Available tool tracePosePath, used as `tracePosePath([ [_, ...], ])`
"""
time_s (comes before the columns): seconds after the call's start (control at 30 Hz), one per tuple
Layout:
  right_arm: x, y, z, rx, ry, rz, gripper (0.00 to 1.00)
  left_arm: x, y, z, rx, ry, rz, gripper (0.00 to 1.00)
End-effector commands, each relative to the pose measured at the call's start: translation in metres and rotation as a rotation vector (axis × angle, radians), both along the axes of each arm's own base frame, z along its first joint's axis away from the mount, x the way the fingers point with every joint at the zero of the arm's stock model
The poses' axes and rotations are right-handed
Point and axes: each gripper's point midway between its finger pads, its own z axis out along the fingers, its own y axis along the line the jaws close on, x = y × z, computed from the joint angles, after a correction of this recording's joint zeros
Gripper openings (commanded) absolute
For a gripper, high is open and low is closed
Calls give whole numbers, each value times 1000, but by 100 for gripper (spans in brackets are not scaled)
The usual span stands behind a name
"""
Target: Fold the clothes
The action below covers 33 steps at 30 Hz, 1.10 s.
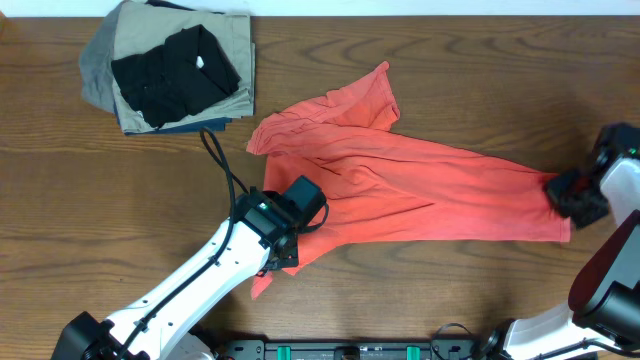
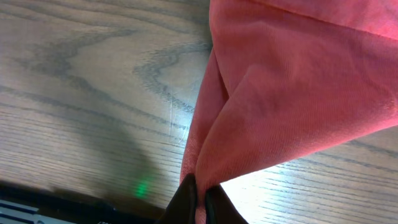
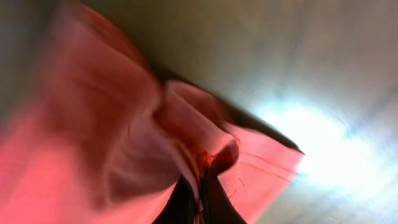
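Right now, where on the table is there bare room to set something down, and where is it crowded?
Bare wood: the far strip right of the folded pile, above the red T-shirt; the left side below the pile; the near strip below the shirt's right half. Crowded: the middle, where the left gripper and right gripper both pinch the shirt.

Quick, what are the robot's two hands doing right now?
Left gripper: closed, pinching the red T-shirt.
Right gripper: closed on the same T-shirt.
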Motion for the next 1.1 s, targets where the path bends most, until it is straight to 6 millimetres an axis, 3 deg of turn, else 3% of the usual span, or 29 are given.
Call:
tracePosePath([
  [0.0, 38, 1, 24, 39, -137, 20, 1, 5, 1, 2, 10, -20, 11, 6],
  [0.1, 69, 3, 38, 62, -266, 50, 5, 7, 0, 2, 5, -26, 11, 6],
  [0.3, 112, 8, 50, 13, -413, 89, 11, 10, -2, 2, -5, -38, 11, 6],
  [0.4, 126, 9, 51, -40, -435, 112, 21, 10, -3, 2, -6, -39, 11, 6],
  [0.6, 122, 10, 50, -71, -396, 155, 26, 10, -3, 2, -6, -39, 11, 6],
  [0.63, 118, 10, 50, -64, -380, 153, 32, 10, -3, 2, -6, -39, 11, 6],
  [0.7, 112, 8, 50, -54, -358, 142, 60, 10, -3, 2, -6, -39, 11, 7],
  [0.9, 102, 1, 47, -51, -320, 118, 69, 11, -4, 2, -12, -46, 11, 6],
  [1.07, 103, 4, 39, -46, -303, 125, 69, 15, -7, 1, -24, -61, 12, 6],
])
